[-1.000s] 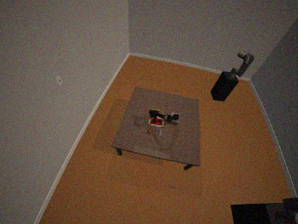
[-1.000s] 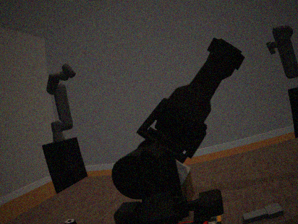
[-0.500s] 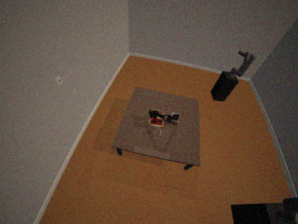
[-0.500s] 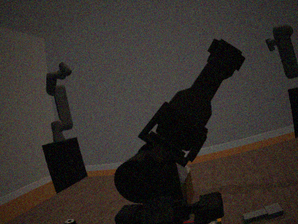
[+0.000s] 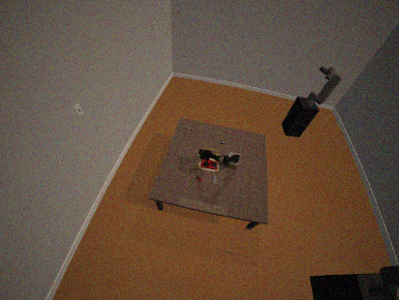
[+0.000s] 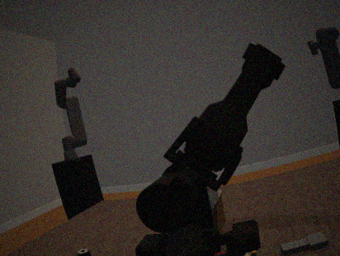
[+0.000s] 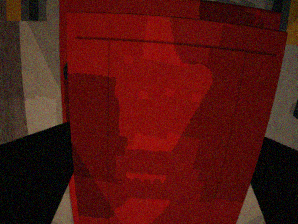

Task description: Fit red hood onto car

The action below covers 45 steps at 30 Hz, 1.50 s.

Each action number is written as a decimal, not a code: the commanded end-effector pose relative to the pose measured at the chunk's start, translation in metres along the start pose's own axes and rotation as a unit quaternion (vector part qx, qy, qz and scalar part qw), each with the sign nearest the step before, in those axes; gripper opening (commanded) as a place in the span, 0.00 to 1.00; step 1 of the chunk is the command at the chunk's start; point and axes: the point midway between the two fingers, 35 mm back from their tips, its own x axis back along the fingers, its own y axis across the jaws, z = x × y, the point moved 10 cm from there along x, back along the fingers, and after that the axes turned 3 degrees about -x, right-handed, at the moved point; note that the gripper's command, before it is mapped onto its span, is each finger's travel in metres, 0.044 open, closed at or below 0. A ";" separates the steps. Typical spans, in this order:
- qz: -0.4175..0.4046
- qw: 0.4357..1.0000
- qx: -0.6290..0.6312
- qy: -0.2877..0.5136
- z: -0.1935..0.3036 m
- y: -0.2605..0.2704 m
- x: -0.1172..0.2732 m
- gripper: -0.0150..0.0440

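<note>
The red hood [image 5: 209, 165] [image 7: 165, 110] fills most of the wrist view, its flat face towards the camera. My gripper [image 7: 162, 165] is shut on the hood, with one black finger along each side. In the top view the hood is a small red patch by the dark arm, over a pale-edged area near the table's middle. More red shows behind the hood's top edge and left side in the wrist view; I cannot tell whether it is the chassis. The engine block, pegs and corner holes cannot be made out, nor whether the hood touches the deck. The arm blocks the exterior view.
On the table [image 5: 184, 191] a small red thing [image 5: 199, 179] and a grey piece [image 5: 215, 179] lie near the hood. A pale thing [image 5: 234, 155] is by the arm. Grey blocks [image 6: 304, 244] and a small round thing [image 6: 83, 252] show in the exterior view.
</note>
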 end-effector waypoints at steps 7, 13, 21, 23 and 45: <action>0.000 1.000 0.000 0.000 0.000 0.000 0.003 0.25; 0.000 1.000 0.000 0.000 0.000 0.000 0.006 0.25; 0.000 1.000 -0.001 0.000 0.001 0.000 0.005 0.25; 0.000 1.000 -0.001 -0.001 0.001 0.000 0.004 0.25; 0.000 1.000 -0.001 -0.001 0.001 0.001 -0.002 0.25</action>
